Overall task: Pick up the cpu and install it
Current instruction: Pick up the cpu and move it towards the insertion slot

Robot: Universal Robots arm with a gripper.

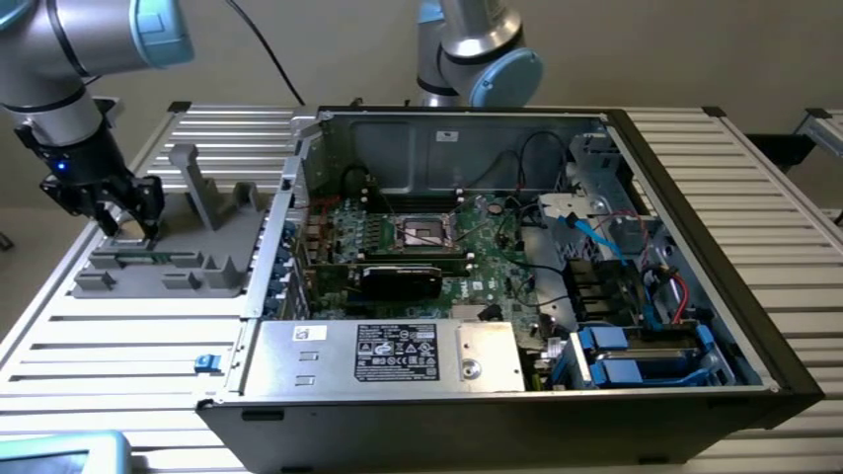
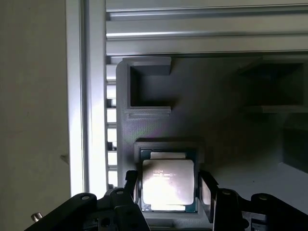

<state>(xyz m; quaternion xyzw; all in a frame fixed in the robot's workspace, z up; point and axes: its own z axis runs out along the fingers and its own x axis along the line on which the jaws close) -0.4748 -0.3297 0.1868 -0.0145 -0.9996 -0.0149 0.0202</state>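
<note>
Grasping stage. Gripper (image 1: 128,219) sits low over grey tray (image 1: 197,269) at exterior view's left. Fingers (image 2: 132,187) spread, straddling cpu (image 2: 168,185), which lies flat in tray recess. Contact with chip edges: none yet. For clean pick, likely best: centre fingers on opposite edges, squeeze evenly, lift straight so chip clears recess walls untilted. Socket (image 1: 424,234) well apart, inside open computer case (image 1: 435,148).

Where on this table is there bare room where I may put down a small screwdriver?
Two bare patches of the slatted table: between the grey fixture and the near edge, and along the exterior view's right of the computer case. Crowded: inside the case, and the fixture where the gripper is over the cpu.
</note>
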